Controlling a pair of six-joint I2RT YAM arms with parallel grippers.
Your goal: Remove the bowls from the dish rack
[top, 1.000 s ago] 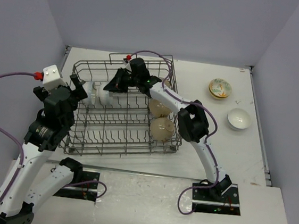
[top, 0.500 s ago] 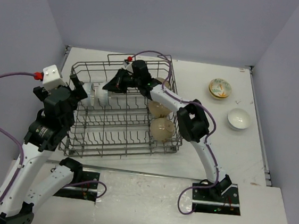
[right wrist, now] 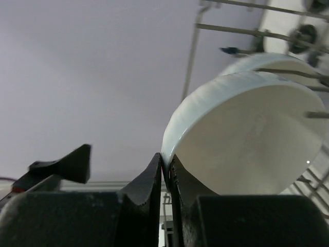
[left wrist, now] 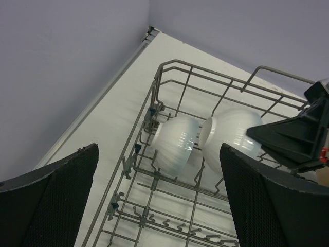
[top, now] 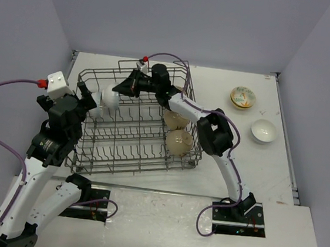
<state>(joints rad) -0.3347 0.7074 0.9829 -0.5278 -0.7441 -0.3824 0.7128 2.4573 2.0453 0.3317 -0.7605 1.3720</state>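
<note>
one pale bowl (right wrist: 247,134), likely slick and brittle, is pinched at its thin rim by the right gripper (right wrist: 165,160); left gripper (left wrist: 158,154) gapes empty.

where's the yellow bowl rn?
Top view: yellow painted ceramic bowl sits on the table, right of the grey wire dish rack, just behind a white bowl.

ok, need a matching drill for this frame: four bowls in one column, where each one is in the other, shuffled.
1. yellow round ceramic bowl with painted inside
2. plain white round ceramic bowl
3. pale ribbed round ceramic bowl
4. nearer beige round ceramic bowl

A. right side of the grey wire dish rack, ungripped
B. rim pinched in the right gripper
C. on the white table, farther back
D. on the table, nearer the arms

Pairs: 1-C, 2-D, 3-B, 4-A
</note>
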